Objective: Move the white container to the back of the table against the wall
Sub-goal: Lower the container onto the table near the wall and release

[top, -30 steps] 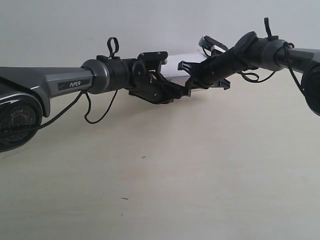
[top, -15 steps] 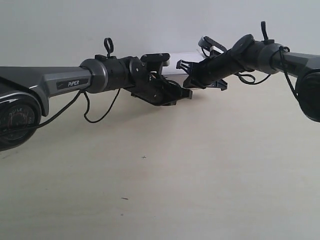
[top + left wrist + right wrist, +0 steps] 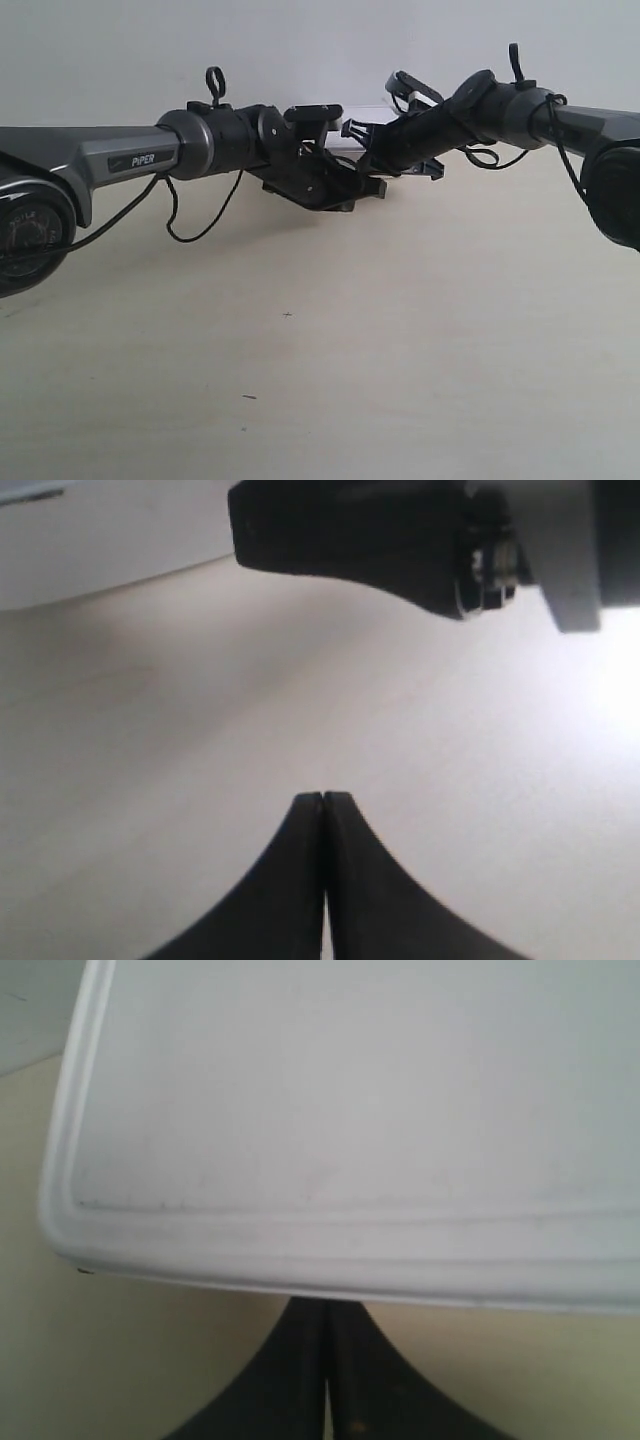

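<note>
The white container [image 3: 350, 1110] fills the right wrist view, its rimmed lid facing me. My right gripper [image 3: 325, 1305] is shut, fingertips touching the container's near edge just under the rim. In the left wrist view my left gripper [image 3: 323, 798] is shut on nothing over the bare table [image 3: 200, 730], with the container [image 3: 100, 540] off at a corner. In the exterior view the container [image 3: 372, 114] shows only as a white strip by the wall [image 3: 300, 50], behind both grippers.
The arm at the exterior view's left [image 3: 130, 160] and the arm at its right [image 3: 520, 110] meet at the back middle, wrists nearly touching. Black cables loop from both. The other arm's black gripper body [image 3: 400, 540] looms close in the left wrist view. Beige tabletop [image 3: 350, 350] stretches in front.
Both arms have kept about the same height in the exterior view. The gripper at its right has slid left. Less of the white container shows behind them now.
</note>
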Robot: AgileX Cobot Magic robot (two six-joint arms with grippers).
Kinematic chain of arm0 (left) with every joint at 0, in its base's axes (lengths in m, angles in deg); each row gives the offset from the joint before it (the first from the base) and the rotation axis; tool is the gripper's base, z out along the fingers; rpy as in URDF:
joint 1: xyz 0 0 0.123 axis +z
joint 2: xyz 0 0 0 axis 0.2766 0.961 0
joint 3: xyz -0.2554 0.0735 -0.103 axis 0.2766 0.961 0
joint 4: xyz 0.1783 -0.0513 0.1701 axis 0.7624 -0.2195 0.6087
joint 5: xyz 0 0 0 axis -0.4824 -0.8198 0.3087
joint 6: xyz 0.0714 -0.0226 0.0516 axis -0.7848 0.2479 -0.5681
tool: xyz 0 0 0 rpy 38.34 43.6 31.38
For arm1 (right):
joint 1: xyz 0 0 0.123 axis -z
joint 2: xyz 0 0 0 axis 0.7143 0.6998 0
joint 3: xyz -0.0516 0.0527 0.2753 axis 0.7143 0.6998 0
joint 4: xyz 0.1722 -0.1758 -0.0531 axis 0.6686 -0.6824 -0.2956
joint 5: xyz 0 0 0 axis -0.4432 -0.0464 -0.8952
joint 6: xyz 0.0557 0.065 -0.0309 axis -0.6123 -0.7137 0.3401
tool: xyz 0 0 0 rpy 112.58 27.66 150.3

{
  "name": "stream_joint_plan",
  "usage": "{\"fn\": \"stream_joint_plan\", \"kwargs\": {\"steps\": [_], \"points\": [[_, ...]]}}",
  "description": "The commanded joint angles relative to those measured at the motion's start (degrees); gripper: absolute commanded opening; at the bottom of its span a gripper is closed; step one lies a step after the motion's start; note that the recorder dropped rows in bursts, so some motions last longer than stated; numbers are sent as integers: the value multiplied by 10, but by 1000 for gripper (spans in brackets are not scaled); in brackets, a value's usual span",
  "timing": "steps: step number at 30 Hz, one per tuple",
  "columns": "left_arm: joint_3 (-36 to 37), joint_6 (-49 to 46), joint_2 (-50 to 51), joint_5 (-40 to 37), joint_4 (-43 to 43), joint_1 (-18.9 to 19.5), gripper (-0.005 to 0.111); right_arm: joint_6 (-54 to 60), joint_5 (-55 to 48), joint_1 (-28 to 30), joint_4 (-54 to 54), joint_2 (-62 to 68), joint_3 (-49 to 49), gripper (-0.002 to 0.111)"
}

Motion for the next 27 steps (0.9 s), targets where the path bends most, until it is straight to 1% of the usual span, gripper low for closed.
{"fn": "stream_joint_plan", "kwargs": {"steps": [1, 6, 9, 18, 20, 23, 27], "points": [[-1, -3, -23, -5, 5, 13, 0, -13, -28, 7, -37, -5, -7, 0], [5, -12, -42, -51, 12, 21, 0, -31, -61, 7, -91, -34, -7, 0], [39, -12, -64, -66, 12, 21, 0, -31, -106, 7, -110, -59, -7, 0], [191, -32, -164, -66, 5, 21, 0, -36, -258, 7, -188, -142, -7, 0], [225, -48, -204, -62, 3, 21, 0, -41, -287, 7, -210, -164, -7, 0], [271, -58, -276, -53, 3, 21, 0, -42, -329, 7, -215, -201, -7, 0], [352, -58, -374, -28, -1, 21, 0, -41, -337, 7, -214, -268, 6, 0]]}}
